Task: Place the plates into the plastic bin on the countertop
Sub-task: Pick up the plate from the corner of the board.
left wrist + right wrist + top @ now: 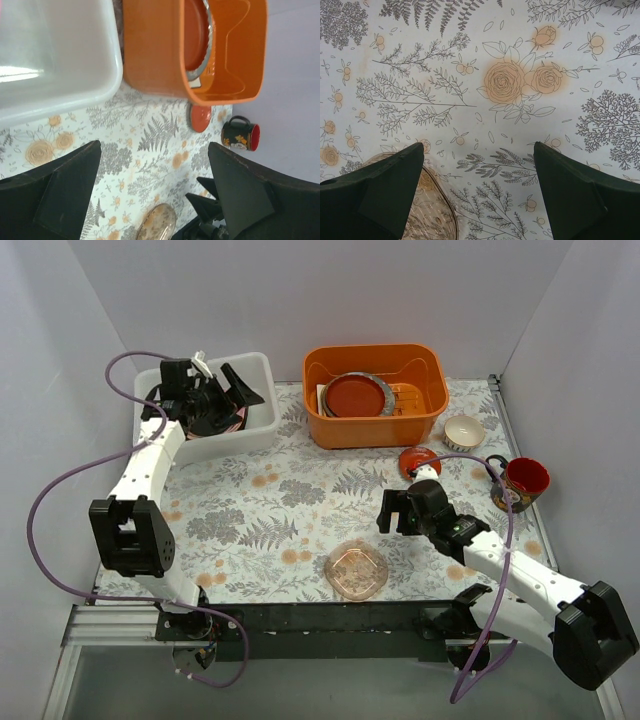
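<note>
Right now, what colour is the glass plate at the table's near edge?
The glass plate is clear pink; the top view shows it best.

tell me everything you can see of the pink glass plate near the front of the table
The pink glass plate is clear and pink-tinted, apparently pressed glass, with a scalloped, roughly squarish rim and a textured face. It lies flat on the countertop near the front edge, a little right of centre, and the leaf print shows through it. Nothing lies on it, and only the countertop touches it.
</note>
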You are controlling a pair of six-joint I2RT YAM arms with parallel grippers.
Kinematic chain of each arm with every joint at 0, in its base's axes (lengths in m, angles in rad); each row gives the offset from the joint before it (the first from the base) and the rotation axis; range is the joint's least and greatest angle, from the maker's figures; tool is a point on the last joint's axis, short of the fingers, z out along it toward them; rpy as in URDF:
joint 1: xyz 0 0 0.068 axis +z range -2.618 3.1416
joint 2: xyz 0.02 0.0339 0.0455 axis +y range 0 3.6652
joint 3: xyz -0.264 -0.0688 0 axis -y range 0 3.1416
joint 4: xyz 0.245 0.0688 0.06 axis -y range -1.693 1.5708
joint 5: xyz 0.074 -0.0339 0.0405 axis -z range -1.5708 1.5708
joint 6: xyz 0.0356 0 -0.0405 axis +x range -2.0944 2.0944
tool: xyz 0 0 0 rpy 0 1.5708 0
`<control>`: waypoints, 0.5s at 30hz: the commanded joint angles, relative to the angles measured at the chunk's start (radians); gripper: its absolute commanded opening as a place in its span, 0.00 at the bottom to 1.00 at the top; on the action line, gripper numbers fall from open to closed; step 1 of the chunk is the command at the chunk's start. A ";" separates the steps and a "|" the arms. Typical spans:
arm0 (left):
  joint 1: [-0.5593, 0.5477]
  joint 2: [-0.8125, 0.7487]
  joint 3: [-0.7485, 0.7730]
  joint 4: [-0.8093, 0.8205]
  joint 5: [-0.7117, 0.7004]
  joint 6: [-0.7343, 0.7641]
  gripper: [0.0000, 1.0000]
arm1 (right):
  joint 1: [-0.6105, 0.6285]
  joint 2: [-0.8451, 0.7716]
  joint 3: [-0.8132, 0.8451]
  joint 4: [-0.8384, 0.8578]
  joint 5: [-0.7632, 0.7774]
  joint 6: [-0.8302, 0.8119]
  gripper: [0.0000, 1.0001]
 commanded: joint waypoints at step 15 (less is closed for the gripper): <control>-0.360 -0.191 -0.416 0.102 -0.039 -0.013 0.89 | -0.021 0.023 -0.020 -0.032 -0.173 -0.028 0.98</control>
